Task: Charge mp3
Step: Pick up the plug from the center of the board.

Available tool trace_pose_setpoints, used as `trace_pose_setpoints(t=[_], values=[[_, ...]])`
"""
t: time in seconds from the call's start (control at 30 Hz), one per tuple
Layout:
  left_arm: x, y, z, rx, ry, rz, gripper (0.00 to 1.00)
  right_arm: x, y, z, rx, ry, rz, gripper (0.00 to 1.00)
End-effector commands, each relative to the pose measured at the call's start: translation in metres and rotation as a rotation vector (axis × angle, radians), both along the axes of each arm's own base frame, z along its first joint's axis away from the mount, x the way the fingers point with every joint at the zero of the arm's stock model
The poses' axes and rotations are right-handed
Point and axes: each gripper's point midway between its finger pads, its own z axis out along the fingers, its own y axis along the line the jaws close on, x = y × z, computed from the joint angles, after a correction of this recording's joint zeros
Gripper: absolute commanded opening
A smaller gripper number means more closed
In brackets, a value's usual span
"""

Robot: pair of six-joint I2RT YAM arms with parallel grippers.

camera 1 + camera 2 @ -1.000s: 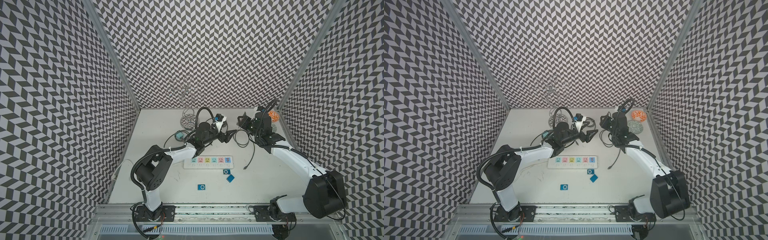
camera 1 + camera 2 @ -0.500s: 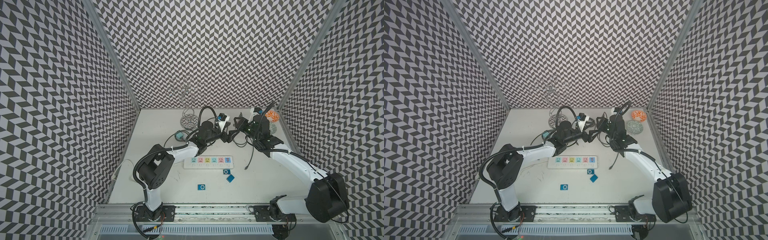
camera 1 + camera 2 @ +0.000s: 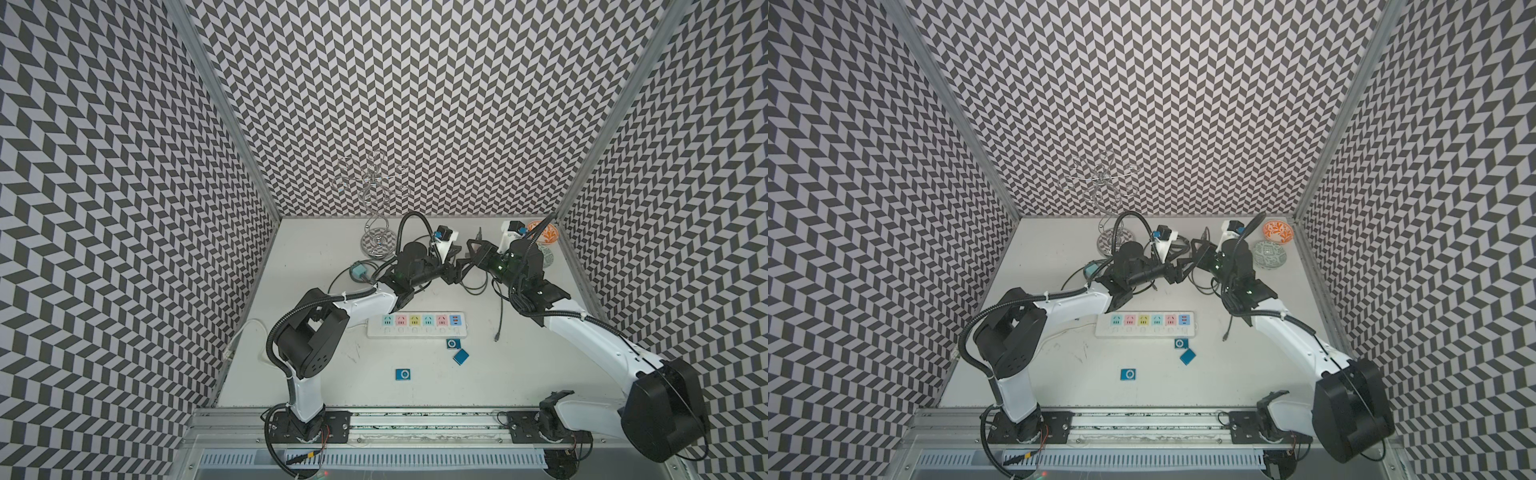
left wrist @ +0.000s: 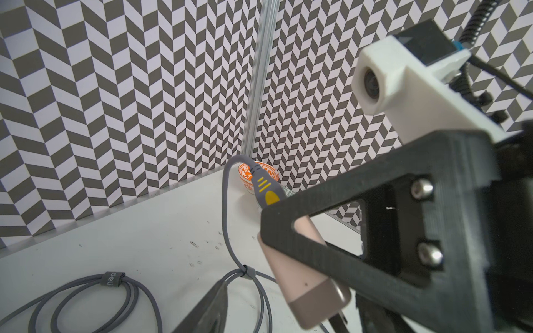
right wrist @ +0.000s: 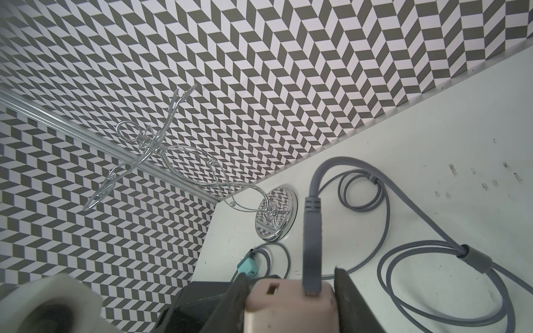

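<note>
Three small blue mp3 players lie on the table in front of the power strip (image 3: 415, 325): one (image 3: 403, 374) nearer the front, two (image 3: 453, 343) (image 3: 461, 356) by the strip's right end. At the back, my right gripper (image 5: 291, 291) is shut on a pink charger adapter (image 5: 288, 305), held above the table. A grey USB cable (image 4: 265, 187) is plugged into the adapter and trails in loops on the table. My left gripper (image 4: 277, 311) meets it tip to tip (image 3: 455, 270), open, one finger (image 4: 207, 311) still apart from the adapter's (image 4: 291, 265) pronged end.
A teal adapter (image 3: 358, 271) with its own cable lies at the back left. A chrome wire stand (image 3: 376, 245) rises near the back wall. An orange bowl (image 3: 1277, 230) and a green bowl (image 3: 1270, 254) sit in the back right corner. The grey cable's loose end (image 3: 497, 338) lies right of the strip.
My right arm has swung left with the pink adapter, bringing it to the left gripper. The left gripper's jaws have narrowed around the adapter's end.
</note>
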Motion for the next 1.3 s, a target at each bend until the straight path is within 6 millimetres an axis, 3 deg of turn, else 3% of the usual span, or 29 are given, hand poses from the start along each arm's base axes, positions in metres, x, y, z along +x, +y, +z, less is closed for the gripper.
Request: trace_pose_setpoints(t=[0.0, 0.1, 0.4, 0.67, 0.87, 1.07, 1.27], values=[[0.001, -0.003, 0.020, -0.042, -0.018, -0.003, 0.64, -0.006, 0.005, 0.027, 0.049, -0.094, 0.021, 0.38], [-0.002, -0.004, 0.020, -0.047, -0.019, -0.016, 0.59, -0.007, 0.007, 0.027, 0.053, -0.100, 0.024, 0.38], [-0.006, -0.006, 0.017, -0.025, -0.038, -0.052, 0.34, -0.006, 0.015, 0.017, 0.008, -0.094, 0.024, 0.39], [-0.006, 0.003, 0.016, -0.001, -0.067, -0.032, 0.28, -0.005, 0.013, 0.016, -0.022, -0.104, 0.016, 0.42], [-0.009, 0.011, 0.012, 0.056, -0.140, -0.026, 0.25, -0.009, 0.012, 0.022, -0.110, -0.173, 0.042, 0.57], [-0.015, 0.025, 0.009, 0.109, -0.233, -0.017, 0.24, -0.015, 0.002, 0.034, -0.246, -0.260, 0.056, 0.88], [-0.025, 0.034, 0.006, 0.133, -0.330, -0.016, 0.24, -0.017, 0.010, 0.025, -0.294, -0.168, 0.148, 0.93]])
